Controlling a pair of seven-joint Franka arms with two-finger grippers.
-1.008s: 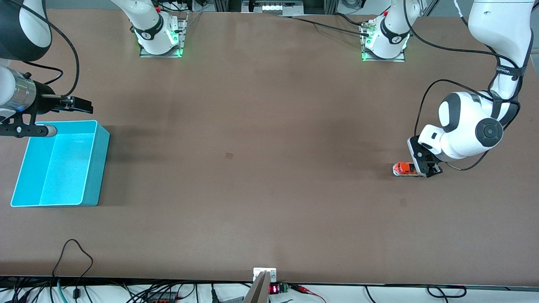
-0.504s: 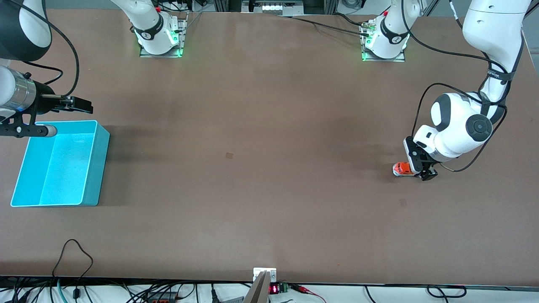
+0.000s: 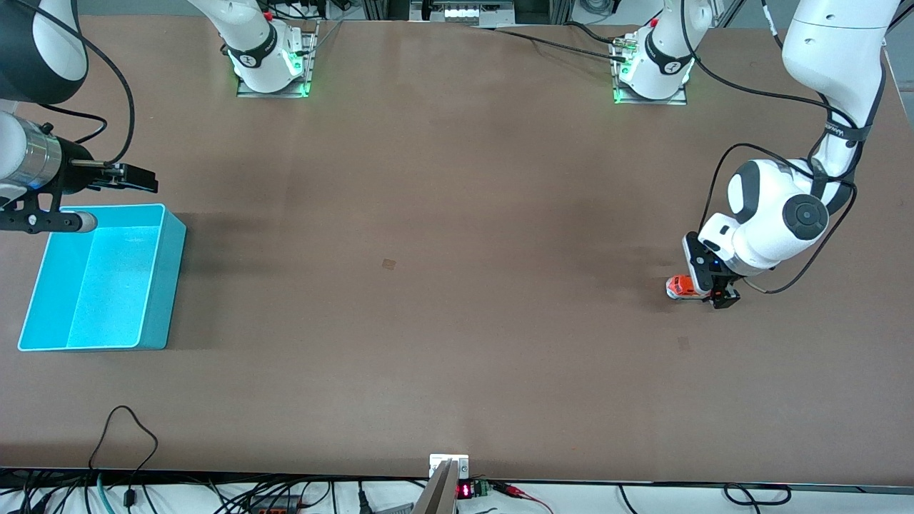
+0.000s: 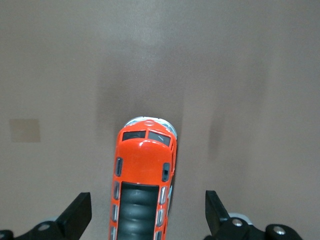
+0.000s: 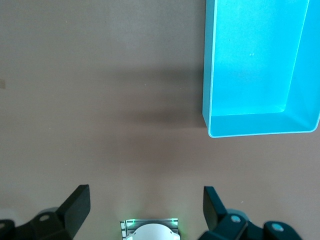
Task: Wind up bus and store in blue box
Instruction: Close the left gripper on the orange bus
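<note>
The small orange bus (image 3: pixel 680 286) stands on the table toward the left arm's end. My left gripper (image 3: pixel 718 290) is low over its rear part, open, one finger on each side with gaps to the bus (image 4: pixel 144 182). The fingertips (image 4: pixel 80 212) do not touch it. The blue box (image 3: pixel 100 278) sits at the right arm's end of the table, open and empty; it also shows in the right wrist view (image 5: pixel 255 65). My right gripper (image 3: pixel 132 177) hangs open and empty in the air, above the table beside the box, and waits.
The brown table (image 3: pixel 428 250) is bare between the bus and the box. Both arm bases (image 3: pixel 271 64) stand along the table edge farthest from the front camera. Cables lie along the nearest edge.
My left gripper has come down and shifted toward the bus's front, so more of the bus is covered. The bus, the box and the right arm have not moved.
</note>
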